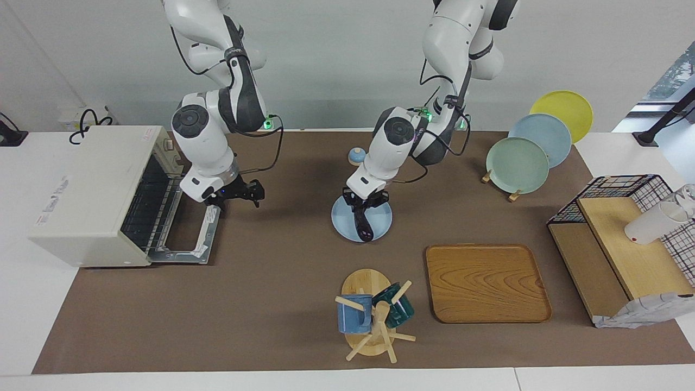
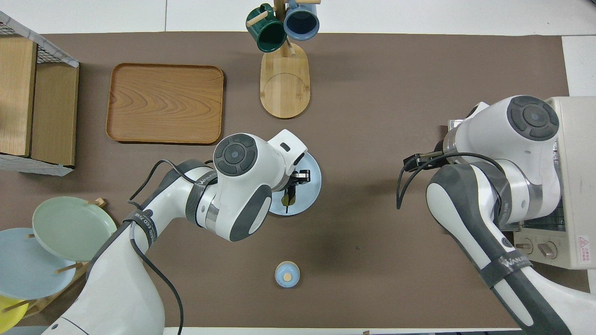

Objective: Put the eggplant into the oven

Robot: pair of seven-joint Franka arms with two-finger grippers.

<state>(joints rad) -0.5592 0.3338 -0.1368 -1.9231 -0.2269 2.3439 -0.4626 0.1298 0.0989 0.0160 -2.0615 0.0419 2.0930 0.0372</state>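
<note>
Purple eggplant (image 1: 362,225) pinched by left fingers (image 1: 362,205), right fingers (image 1: 255,193) spread, one oven (image 1: 92,195).

The eggplant (image 1: 364,226) rests on the plate (image 1: 380,224), well apart from the oven (image 1: 92,195).

Grey lettering marks the forearms of the white-and-grey right arm (image 2: 505,265) and left arm (image 2: 139,223), too small to read surely; a red warning triangle sits on the cream-white boxy oven (image 2: 583,240).
</note>
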